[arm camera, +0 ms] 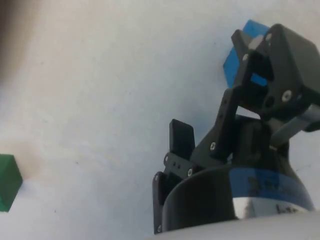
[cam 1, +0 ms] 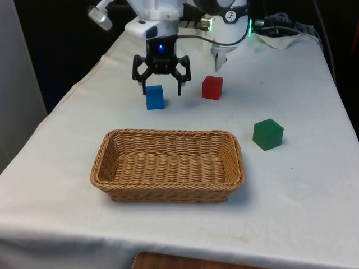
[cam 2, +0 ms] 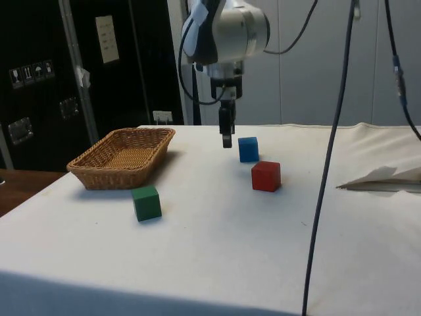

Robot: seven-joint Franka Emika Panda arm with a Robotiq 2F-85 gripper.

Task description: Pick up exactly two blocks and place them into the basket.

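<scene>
A blue block (cam 1: 155,97) (cam 2: 248,149) sits on the white cloth at the far side of the table. My gripper (cam 1: 161,85) (cam 2: 227,137) hangs open low over the cloth, close by this block, with nothing between its fingers. In the wrist view one finger (arm camera: 280,55) covers part of the blue block (arm camera: 239,52). A red block (cam 1: 212,87) (cam 2: 266,176) stands to the blue one's right in the front view. Nearer the camera lies a green block (cam 1: 267,134) (cam 2: 146,202) (arm camera: 7,182). The wicker basket (cam 1: 168,136) (cam 2: 99,172) holds nothing.
A crumpled white sheet (cam 1: 280,39) (cam 2: 385,178) lies at the far corner near the robot's base. Cables (cam 2: 329,164) hang down across the side view. Bare cloth surrounds the basket and the blocks.
</scene>
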